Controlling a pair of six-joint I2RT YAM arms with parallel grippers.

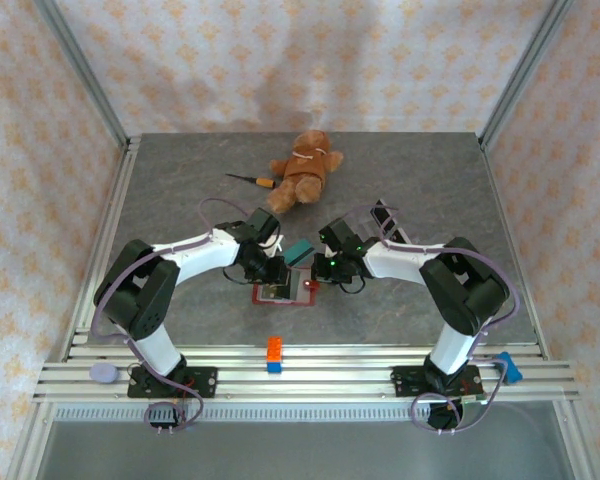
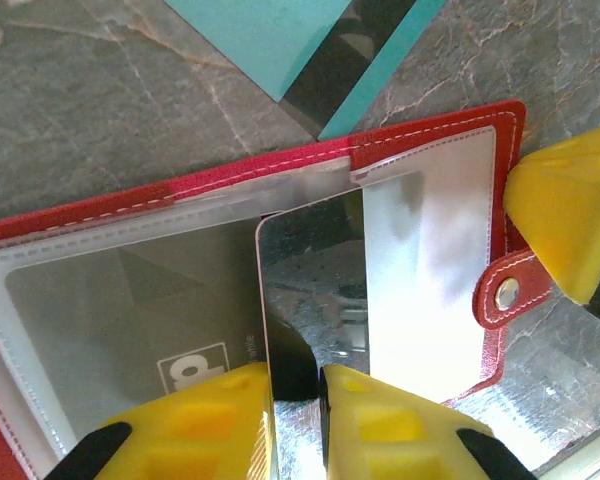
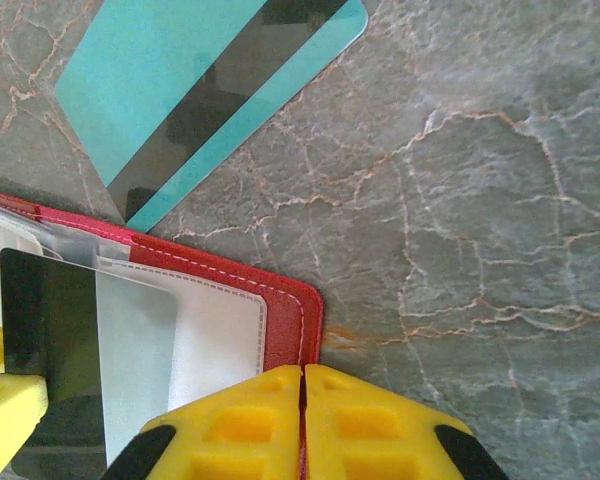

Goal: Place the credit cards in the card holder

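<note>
The dark red card holder (image 2: 180, 190) lies open on the table, its clear sleeves up. A glossy dark credit card (image 2: 310, 270) sits partly inside the right sleeve. My left gripper (image 2: 295, 400) stands over that card's near edge, jaws a narrow gap apart, the card face-on behind them. In the right wrist view the same card (image 3: 50, 320) shows beside a left finger (image 3: 5, 410). My right gripper (image 3: 302, 400) is shut on the holder's red edge (image 3: 285, 320), near the snap tab (image 2: 507, 293). A teal credit card (image 3: 160, 90) lies loose just beyond the holder (image 1: 285, 293).
A teddy bear (image 1: 302, 168) and a screwdriver (image 1: 250, 179) lie at the back of the table. An orange-and-blue block (image 1: 275, 353) rests on the front rail. A clear stand (image 1: 388, 222) is behind the right arm.
</note>
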